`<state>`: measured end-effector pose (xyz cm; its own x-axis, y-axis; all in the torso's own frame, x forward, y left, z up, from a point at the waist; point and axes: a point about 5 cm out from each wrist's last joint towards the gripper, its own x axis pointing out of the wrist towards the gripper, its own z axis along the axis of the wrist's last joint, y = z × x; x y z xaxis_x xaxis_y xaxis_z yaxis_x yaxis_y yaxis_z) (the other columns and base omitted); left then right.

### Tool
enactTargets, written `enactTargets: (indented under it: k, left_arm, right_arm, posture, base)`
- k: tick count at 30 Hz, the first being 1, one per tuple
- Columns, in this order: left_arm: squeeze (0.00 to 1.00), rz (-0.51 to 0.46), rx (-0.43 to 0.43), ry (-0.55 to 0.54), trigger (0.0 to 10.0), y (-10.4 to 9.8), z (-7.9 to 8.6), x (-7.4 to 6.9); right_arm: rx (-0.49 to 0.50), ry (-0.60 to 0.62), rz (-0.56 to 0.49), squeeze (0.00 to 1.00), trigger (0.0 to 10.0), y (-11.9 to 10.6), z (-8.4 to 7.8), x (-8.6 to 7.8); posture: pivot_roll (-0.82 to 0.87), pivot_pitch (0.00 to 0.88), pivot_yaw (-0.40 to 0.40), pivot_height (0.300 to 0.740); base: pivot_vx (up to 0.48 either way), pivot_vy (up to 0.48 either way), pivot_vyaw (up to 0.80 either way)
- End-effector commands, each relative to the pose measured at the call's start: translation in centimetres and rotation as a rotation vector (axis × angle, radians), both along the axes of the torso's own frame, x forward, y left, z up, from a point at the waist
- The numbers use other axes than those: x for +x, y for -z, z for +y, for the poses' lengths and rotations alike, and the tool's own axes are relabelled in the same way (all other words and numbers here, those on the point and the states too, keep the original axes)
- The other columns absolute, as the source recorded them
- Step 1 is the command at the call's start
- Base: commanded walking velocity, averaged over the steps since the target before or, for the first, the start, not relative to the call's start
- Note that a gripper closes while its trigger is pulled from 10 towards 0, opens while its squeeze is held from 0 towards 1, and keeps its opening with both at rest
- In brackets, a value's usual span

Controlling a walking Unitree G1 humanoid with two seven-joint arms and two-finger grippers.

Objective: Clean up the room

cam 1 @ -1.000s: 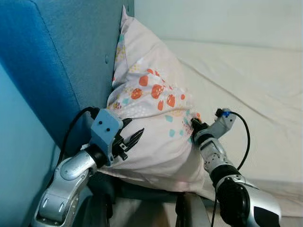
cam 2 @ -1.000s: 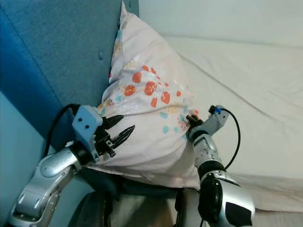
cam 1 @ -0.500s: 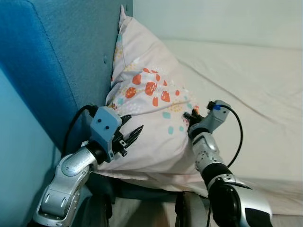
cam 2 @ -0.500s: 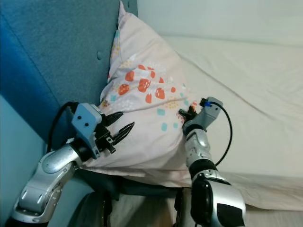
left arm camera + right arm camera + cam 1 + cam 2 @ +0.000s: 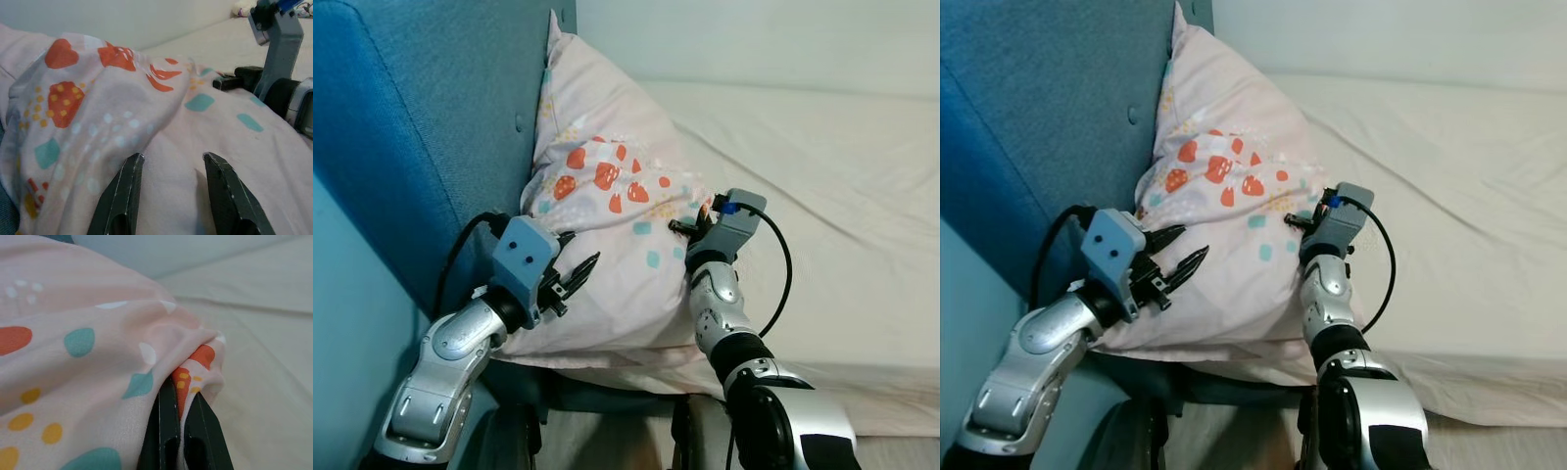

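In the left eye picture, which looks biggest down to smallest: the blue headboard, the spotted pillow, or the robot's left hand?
1. Blue headboard, though the picture's edge crops it.
2. Pillow, not far behind.
3. Left hand, clearly smallest, even though it is nearer the camera.

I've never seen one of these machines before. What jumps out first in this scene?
A big pink pillow dotted with orange and teal shapes leans against a blue upholstered headboard at the head of a cream-sheeted bed. The right gripper pinches a fold of its fabric between shut fingers, on the side towards the open bed. The left gripper rests open on the pillow's side near the headboard.
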<state>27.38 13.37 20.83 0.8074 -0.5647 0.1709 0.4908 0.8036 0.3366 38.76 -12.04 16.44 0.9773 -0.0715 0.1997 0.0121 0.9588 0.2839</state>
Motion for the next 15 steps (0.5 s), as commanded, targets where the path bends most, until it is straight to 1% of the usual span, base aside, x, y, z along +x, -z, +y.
enactTargets:
  k: [1, 3, 4, 5, 6, 7, 8, 10, 11, 14, 15]
  left_arm:
    - [0.0, 0.003, 0.026, -0.023, 10.0, 0.2, 0.8, 0.2]
    - [0.0, 0.003, 0.026, -0.023, 10.0, 0.2, 0.8, 0.2]
    - [0.0, 0.006, 0.036, -0.018, 10.0, 0.4, 0.7, 0.2]
    - [0.0, 0.006, 0.036, -0.018, 10.0, 0.4, 0.7, 0.2]
    - [0.0, 0.009, 0.047, -0.012, 10.0, 0.6, 0.6, 0.1]
    - [0.0, 0.009, 0.047, -0.012, 10.0, 0.6, 0.6, 0.1]
    - [0.0, 0.012, 0.057, -0.008, 10.0, 0.8, 0.6, 0.0]
    - [0.0, 0.012, 0.057, -0.008, 10.0, 0.8, 0.6, 0.0]
    - [0.0, 0.013, 0.063, -0.007, 10.0, 0.9, 0.6, -0.1]
    - [0.0, 0.013, 0.063, -0.007, 10.0, 0.9, 0.6, -0.1]
    - [0.0, 0.013, 0.067, -0.007, 10.0, 1.0, 0.6, 0.0]
  right_arm:
    - [-0.061, -0.036, -0.135, 0.0, 0.0, -2.8, 1.7, 0.1]
    - [-0.061, -0.036, -0.135, 0.0, 0.0, -2.8, 1.7, 0.1]
    - [-0.082, -0.042, -0.158, 0.0, 0.0, -3.1, 2.4, 0.0]
    - [-0.082, -0.042, -0.158, 0.0, 0.0, -3.1, 2.4, 0.0]
    - [-0.1, -0.051, -0.179, 0.0, 0.0, -3.4, 3.0, -0.1]
    - [-0.1, -0.051, -0.179, 0.0, 0.0, -3.4, 3.0, -0.1]
    - [-0.115, -0.06, -0.196, 0.0, 0.0, -3.6, 3.6, -0.3]
    - [-0.115, -0.06, -0.196, 0.0, 0.0, -3.6, 3.6, -0.3]
    - [-0.131, -0.066, -0.208, 0.0, 0.0, -3.7, 4.1, -0.4]
    - [-0.131, -0.066, -0.208, 0.0, 0.0, -3.7, 4.1, -0.4]
    - [-0.142, -0.068, -0.214, 0.0, 0.0, -3.7, 4.4, -0.5]
  posture:
    - [0.2, 0.177, -0.061, 0.562]
    - [0.2, 0.177, -0.061, 0.562]
    - [0.2, 0.177, -0.06, 0.562]
    - [0.2, 0.177, -0.06, 0.562]
    - [0.2, 0.179, -0.061, 0.562]
    - [0.2, 0.179, -0.061, 0.562]
    - [0.2, 0.179, -0.062, 0.562]
    - [0.2, 0.179, -0.062, 0.562]
    - [0.2, 0.18, -0.062, 0.562]
    - [0.2, 0.18, -0.062, 0.562]
    - [0.2, 0.179, -0.063, 0.562]
  base:
    - [0.0, 0.0, 0.0]
    - [0.0, 0.0, 0.0]
    - [0.0, 0.0, 0.0]
    - [0.0, 0.0, 0.0]
    - [0.0, 0.0, 0.0]
    - [0.0, 0.0, 0.0]
    - [0.0, 0.0, 0.0]
    - [0.0, 0.0, 0.0]
    - [0.0, 0.0, 0.0]
    - [0.0, 0.0, 0.0]
    - [0.0, 0.0, 0.0]
